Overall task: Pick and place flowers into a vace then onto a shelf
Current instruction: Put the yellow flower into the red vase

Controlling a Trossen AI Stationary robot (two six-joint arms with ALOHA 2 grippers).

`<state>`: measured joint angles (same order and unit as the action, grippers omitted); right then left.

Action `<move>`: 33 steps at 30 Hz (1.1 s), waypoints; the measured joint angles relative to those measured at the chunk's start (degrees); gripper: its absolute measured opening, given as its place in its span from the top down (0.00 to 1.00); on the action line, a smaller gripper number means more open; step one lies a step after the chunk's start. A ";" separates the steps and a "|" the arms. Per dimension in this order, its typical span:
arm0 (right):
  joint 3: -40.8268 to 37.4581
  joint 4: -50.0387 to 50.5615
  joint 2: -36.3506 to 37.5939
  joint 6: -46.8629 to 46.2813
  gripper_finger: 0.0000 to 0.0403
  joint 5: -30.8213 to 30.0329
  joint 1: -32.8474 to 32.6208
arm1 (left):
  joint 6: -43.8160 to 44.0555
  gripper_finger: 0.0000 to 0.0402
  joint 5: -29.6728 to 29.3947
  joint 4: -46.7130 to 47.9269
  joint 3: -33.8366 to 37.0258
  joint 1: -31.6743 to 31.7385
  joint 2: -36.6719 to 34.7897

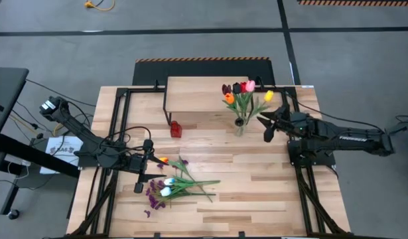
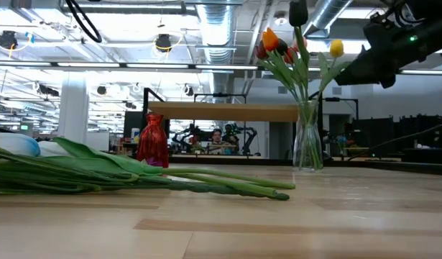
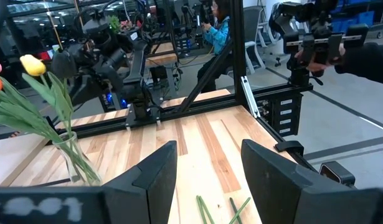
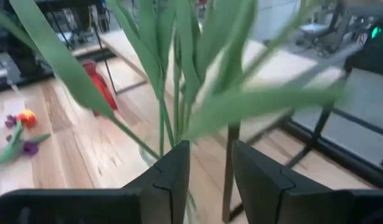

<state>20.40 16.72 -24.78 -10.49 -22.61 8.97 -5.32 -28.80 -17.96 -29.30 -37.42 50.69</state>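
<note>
A clear glass vase [image 1: 239,125] [image 2: 307,144] stands on the table just in front of the shelf [image 1: 204,89] [image 2: 228,111]. It holds red, orange, pink, dark and yellow tulips [image 1: 243,98] [image 2: 292,54]. My right gripper [image 1: 267,127] [image 4: 210,155] is open, just right of the vase. Stems and leaves [image 4: 179,81] fill its view close ahead. More flowers [image 1: 180,186] [image 2: 134,176] lie flat on the table: white tulips, purple sprigs and an orange tulip. My left gripper [image 1: 144,167] [image 3: 207,155] hovers open at their left end, with stem tips [image 3: 210,211] beyond its fingers.
A small red vase [image 1: 175,128] [image 2: 152,140] stands left of the glass vase, by the shelf's front leg. Black frame rails [image 1: 117,133] run along both table sides. Bare wood lies between the two flower groups. A person [image 3: 216,25] sits beyond the table.
</note>
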 joint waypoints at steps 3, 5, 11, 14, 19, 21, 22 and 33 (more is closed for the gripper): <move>0.00 3.17 1.02 -1.38 0.72 0.04 0.00 | 0.00 0.58 -0.02 0.00 0.00 0.01 0.01; 0.00 4.92 1.02 -2.36 0.72 0.42 0.00 | 0.02 0.58 -0.02 0.00 0.00 0.00 0.00; 0.00 6.69 0.79 -5.42 0.72 10.62 -1.11 | 0.04 0.58 -0.04 0.02 0.00 -0.01 -0.01; 0.00 6.13 0.69 -9.60 0.72 13.87 -3.97 | 0.10 0.58 0.81 1.15 0.00 -0.05 -0.01; 0.00 -1.31 -3.95 -13.09 0.74 15.52 -13.43 | 2.03 0.58 -1.07 5.60 0.00 -2.11 -0.98; 0.00 -6.65 -7.08 -13.11 0.75 14.49 -18.07 | 2.94 0.58 -3.94 7.12 0.00 -3.68 -1.36; 0.00 -9.34 -8.85 -13.11 0.76 13.54 -20.36 | 3.27 0.58 -5.53 7.41 0.00 -4.71 -1.77; 0.00 -31.18 -30.13 -11.53 0.81 -9.21 -40.23 | 3.44 0.58 -22.84 8.13 0.00 -16.87 -8.44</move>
<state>20.40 -14.46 -54.92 -22.02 -31.82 -31.26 -1.88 -51.64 -9.82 -29.30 -54.29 42.25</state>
